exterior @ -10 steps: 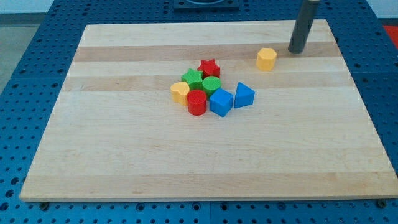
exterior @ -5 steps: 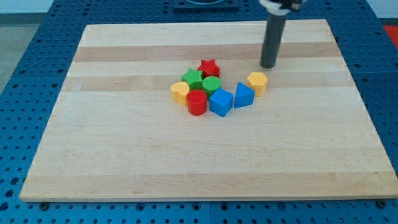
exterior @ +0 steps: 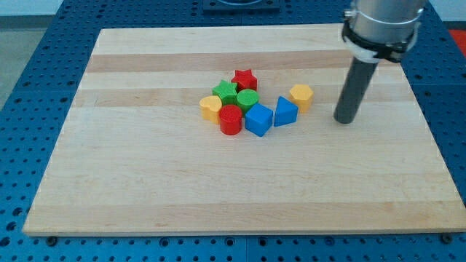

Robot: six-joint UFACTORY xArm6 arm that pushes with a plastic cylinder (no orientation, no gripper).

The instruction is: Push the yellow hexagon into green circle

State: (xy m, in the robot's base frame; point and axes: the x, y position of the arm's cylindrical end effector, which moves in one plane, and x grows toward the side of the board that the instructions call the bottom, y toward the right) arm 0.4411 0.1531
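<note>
Small yellow hexagonal block (exterior: 301, 94) sits on the pale wooden board (exterior: 145, 182), right of the cluster, touching or just beside the blue triangular block (exterior: 285, 111). Target, the green round block (exterior: 247, 100), lies mid-cluster, with the blue triangular block and the blue cube-like block (exterior: 258, 119) between it and the hexagon along the lower line. Red star block (exterior: 245, 78) is above the green circle, green star block (exterior: 226, 92) to its left, red cylinder (exterior: 231, 119) below-left, and a yellow heart-shaped block (exterior: 210, 107) at the cluster's left edge.

My tip (exterior: 344, 119) rests on the board to the view's right of the hexagon and slightly lower, apart from it with a clear gap. No gripper on this rig; the rod holds nothing, it only shoves.

Handling judgement: the hexagon looks like light, rigid plastic or painted wood on a smooth surface, so it should slide readily and may spin if struck off-centre. Best contact is the flat face on its right side, pushing leftward and a touch upward to pass above the blue triangle. Whether the hexagon actually touches the triangle is hard to tell from this angle.
</note>
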